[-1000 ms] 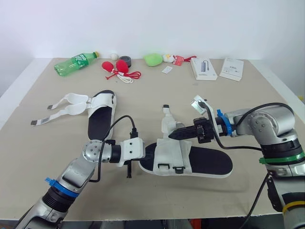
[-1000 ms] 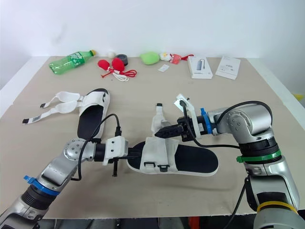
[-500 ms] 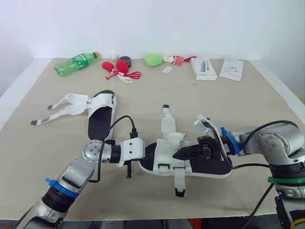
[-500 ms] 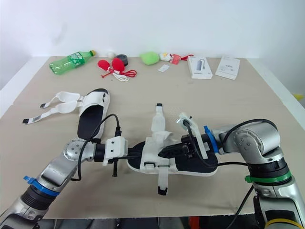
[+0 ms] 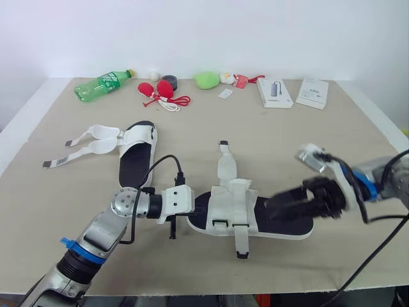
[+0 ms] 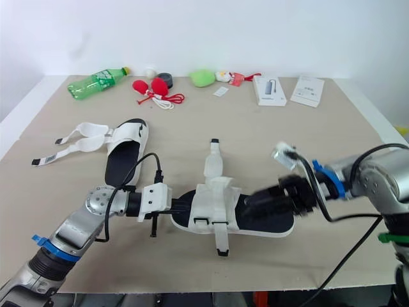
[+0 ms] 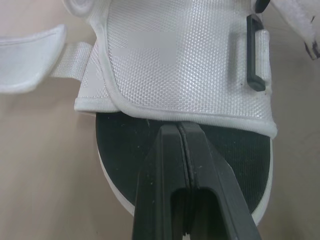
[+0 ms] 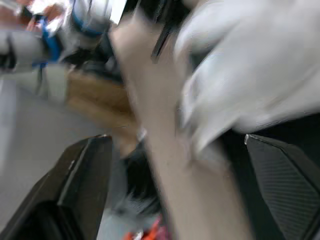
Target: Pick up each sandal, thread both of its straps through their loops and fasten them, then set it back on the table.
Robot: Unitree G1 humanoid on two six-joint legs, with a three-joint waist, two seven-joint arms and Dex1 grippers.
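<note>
**Two sandals on a tan bench, one between the claws**

The tan bench (image 5: 268,141) stands against a plain white wall (image 5: 255,32). A green bottle (image 5: 102,83) lies at its far left, and two white boxes (image 5: 275,93) lie at the far right. On the left lies one sandal (image 5: 135,153), its two straps (image 5: 89,139) spread loose. The left claw (image 7: 179,131) is closed, fingers pressed together, its tip resting on the black footbed at the toe of the middle sandal (image 5: 233,204). That sandal lies flat, one strap (image 5: 225,167) pointing away and the other (image 5: 240,240) toward the near edge. The right claw (image 5: 284,210) gapes wide and holds nothing; blurred, it seems to hover over the heel
</note>
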